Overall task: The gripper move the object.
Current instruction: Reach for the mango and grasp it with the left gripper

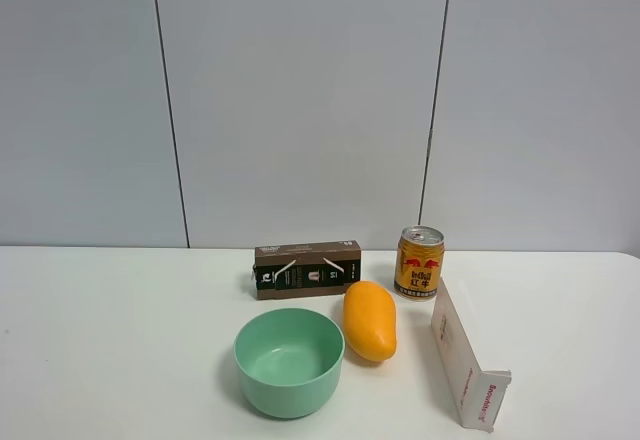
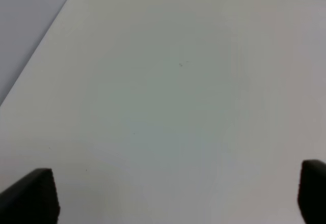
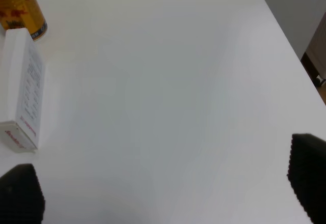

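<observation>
Your mango (image 1: 370, 321) lies mid-scene on the white table (image 1: 120, 340), just right of the green bowl (image 1: 289, 360). The brown carton (image 1: 306, 269) is behind it, the gold can (image 1: 419, 262) just behind and slightly right of it, and a white box (image 1: 465, 355) is to its right. Your left gripper (image 2: 172, 193) and right gripper (image 3: 164, 186) each hang over bare tabletop, fingers spread wide, gripping and touching nothing.

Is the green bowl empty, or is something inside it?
Empty. The bowl shows only its bare green inside; the mango lies beside it.
</observation>
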Available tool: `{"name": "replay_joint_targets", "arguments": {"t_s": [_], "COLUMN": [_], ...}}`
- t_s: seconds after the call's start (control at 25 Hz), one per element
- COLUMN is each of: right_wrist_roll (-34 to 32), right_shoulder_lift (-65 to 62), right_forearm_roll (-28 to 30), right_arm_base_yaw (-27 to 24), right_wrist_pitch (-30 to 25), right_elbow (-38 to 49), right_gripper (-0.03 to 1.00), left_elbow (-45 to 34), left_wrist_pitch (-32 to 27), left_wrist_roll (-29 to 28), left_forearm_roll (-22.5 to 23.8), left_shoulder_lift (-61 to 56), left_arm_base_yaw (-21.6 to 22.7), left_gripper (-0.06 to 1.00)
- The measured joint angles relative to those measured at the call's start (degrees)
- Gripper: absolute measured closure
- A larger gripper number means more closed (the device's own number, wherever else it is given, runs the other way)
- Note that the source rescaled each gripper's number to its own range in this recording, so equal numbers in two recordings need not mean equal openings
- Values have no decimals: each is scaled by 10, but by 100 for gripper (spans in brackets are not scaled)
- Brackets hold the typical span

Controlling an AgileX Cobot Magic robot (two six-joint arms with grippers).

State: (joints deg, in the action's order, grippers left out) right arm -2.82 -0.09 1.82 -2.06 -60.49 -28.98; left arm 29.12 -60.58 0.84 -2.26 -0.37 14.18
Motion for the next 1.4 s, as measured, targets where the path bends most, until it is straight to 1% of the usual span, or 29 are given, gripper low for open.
{"name": "replay_joint_targets", "arguments": {"t_s": [0.76, 0.88, 1.0, 1.12, 1.24, 1.4], "right_wrist_roll": [0, 0, 0, 0, 0, 0], "right_shoulder_lift": [0, 0, 0, 0, 0, 0], "right_forearm_roll": [0, 0, 0, 0, 0, 0], "right_arm_base_yaw": [0, 0, 0, 0, 0, 0], "right_wrist_pitch": [0, 0, 0, 0, 0, 0], "right_elbow": [0, 0, 0, 0, 0, 0], "right_gripper": [-3, -3, -3, -3, -3, -3], "left_elbow": [0, 8, 40, 87, 134, 180], "left_wrist_pitch": [0, 0, -1, -4, 3, 36], "left_wrist_roll": [0, 1, 2, 7, 25, 60], "left_forearm_roll": [0, -10, -23, -39, -70, -114], "left_shoulder_lift": [0, 11, 58, 139, 223, 320], "left_arm_base_yaw": [0, 0, 0, 0, 0, 0], "left_gripper": [4, 4, 4, 4, 4, 4]}}
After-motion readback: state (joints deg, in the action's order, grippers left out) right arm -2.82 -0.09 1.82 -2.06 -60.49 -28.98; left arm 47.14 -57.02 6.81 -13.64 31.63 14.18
